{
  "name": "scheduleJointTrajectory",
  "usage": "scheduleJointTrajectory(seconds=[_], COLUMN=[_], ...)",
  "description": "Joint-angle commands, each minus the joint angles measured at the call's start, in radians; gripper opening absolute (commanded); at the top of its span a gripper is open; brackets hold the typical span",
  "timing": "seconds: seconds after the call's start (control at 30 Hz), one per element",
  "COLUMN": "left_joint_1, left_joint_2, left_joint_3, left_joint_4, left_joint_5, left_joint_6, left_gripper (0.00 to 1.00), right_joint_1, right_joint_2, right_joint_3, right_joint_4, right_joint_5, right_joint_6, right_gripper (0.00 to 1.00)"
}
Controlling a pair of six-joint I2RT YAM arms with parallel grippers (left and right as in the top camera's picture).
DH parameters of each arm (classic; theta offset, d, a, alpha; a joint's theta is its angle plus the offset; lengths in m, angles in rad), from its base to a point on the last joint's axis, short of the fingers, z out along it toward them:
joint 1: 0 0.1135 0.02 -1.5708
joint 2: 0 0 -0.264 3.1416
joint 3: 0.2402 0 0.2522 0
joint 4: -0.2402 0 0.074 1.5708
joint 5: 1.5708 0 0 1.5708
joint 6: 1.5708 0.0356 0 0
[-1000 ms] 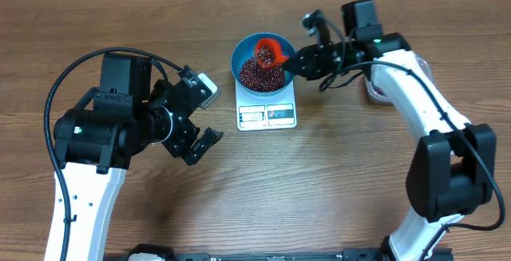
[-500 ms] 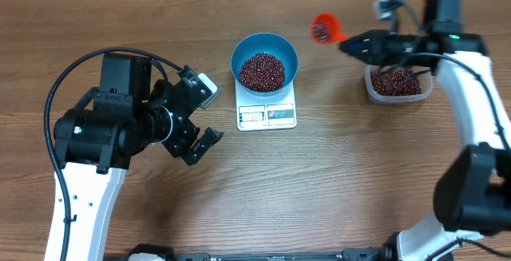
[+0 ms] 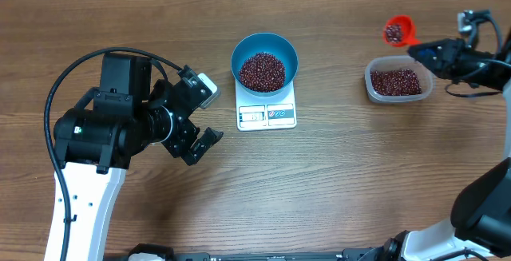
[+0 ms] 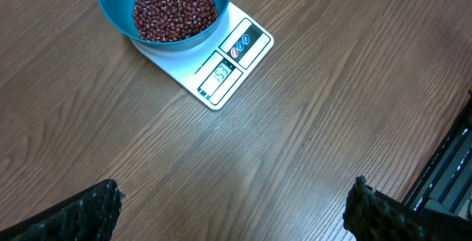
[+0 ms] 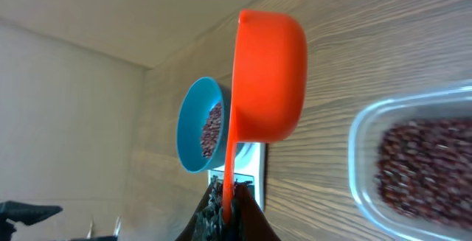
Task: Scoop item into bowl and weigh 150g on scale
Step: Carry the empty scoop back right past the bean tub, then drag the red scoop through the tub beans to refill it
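The blue bowl (image 3: 237,53) stands on the white scale (image 3: 267,115) at the table's middle, with a heap of red-brown beans (image 3: 263,71) in it. In the left wrist view the bowl (image 4: 118,21), its beans (image 4: 173,9) and the scale (image 4: 240,53) with a lit display lie ahead. My left gripper (image 3: 205,120) hovers left of the scale, open and holding nothing (image 4: 236,208). My right gripper (image 3: 423,51) is shut on the handle of an orange scoop (image 3: 398,30), which carries a few beans just above the far edge of the tub. In the right wrist view the scoop (image 5: 269,79) is held on edge.
A clear plastic tub (image 3: 370,85) with more beans (image 3: 397,81) sits at the right, below the scoop; its rim (image 5: 361,134) fills the right wrist view's right side. Black rails show at the table's front edge.
My right arm has carried the scoop from over the bowl to the right, to the tub's far side. The left arm has not moved.
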Motion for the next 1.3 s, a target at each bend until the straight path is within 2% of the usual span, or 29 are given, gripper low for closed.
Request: scheduleJointTrajectory(seconds=[0.0, 0.13, 0.27, 0.47, 0.67, 1.0, 1.27], left_joint_1=[0.004, 0.004, 0.004, 0.004, 0.004, 0.004, 0.004], left_joint_2=[0.002, 0.002, 0.002, 0.002, 0.002, 0.002, 0.002], left_joint_3=[0.014, 0.014, 0.014, 0.014, 0.014, 0.014, 0.014], left_joint_4=[0.0, 0.0, 0.0, 0.0, 0.0, 0.0, 0.0], left_joint_5=[0.015, 0.015, 0.015, 0.015, 0.015, 0.015, 0.015], left_joint_6=[0.022, 0.022, 0.022, 0.022, 0.022, 0.022, 0.022], left_gripper=[1.0, 1.0, 1.0, 1.0, 1.0, 1.0, 1.0], right_joint_1=[-0.022, -0.024, -0.02, 0.014, 0.145, 0.362, 0.451], right_joint_2=[-0.022, -0.022, -0.022, -0.022, -0.022, -0.022, -0.023], right_joint_3=[0.018, 0.018, 0.018, 0.016, 0.016, 0.016, 0.017], right_joint_4=[-0.016, -0.038, -0.039, -0.043, -0.056, -0.059, -0.056], right_joint_5=[0.082, 0.273, 0.351, 0.598, 0.926, 1.33, 1.421], right_joint_6=[-0.047, -0.047, -0.047, -0.096, -0.087, -0.058, -0.061], right_gripper=[0.04, 0.04, 0.04, 0.04, 0.04, 0.04, 0.04])
